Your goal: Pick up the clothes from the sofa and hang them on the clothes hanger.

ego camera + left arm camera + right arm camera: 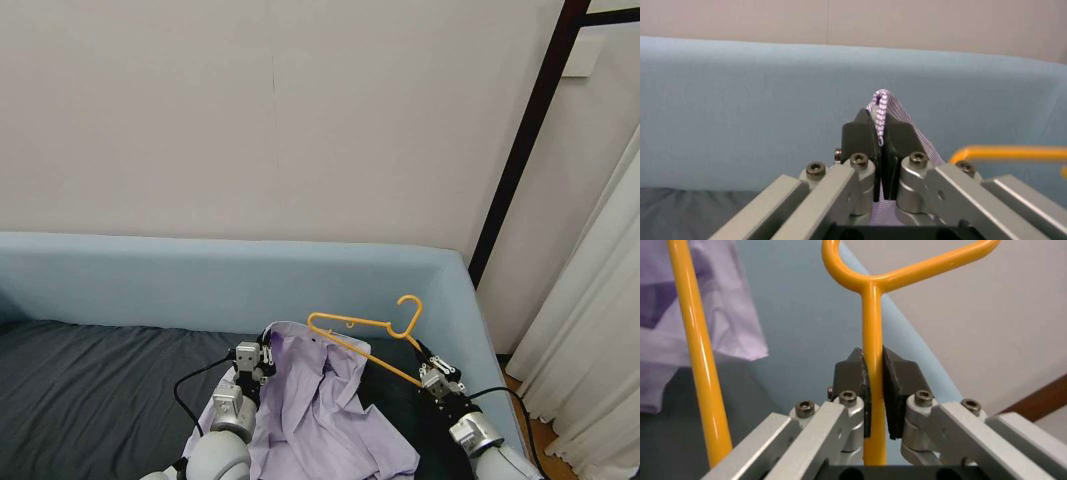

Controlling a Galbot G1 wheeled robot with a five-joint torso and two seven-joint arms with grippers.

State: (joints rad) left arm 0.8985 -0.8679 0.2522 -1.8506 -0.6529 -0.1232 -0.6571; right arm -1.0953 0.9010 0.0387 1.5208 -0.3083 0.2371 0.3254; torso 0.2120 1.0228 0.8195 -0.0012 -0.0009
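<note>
While the light-blue sofa (200, 280) spans the scene along the wall, one lilac striped shirt (320, 415) rests bunched on its dark seat cover (80, 380), toward the sofa's right end. Two grippers are engaged.

The left gripper (264, 352) sits at the shirt's upper left edge. In the left wrist view its fingers (863, 132) are pressed together on a raised fold of the fabric, which pokes up above the tips.

One orange hanger (350, 321) is held above the seat just right of that fold, hook uppermost, its lower bar crossing over the shirt.

The right gripper (432, 372) is at the hanger's lower right. The right wrist view shows its pads (897, 375) clamped on the hanger's right shoulder bar below the hook.
</note>
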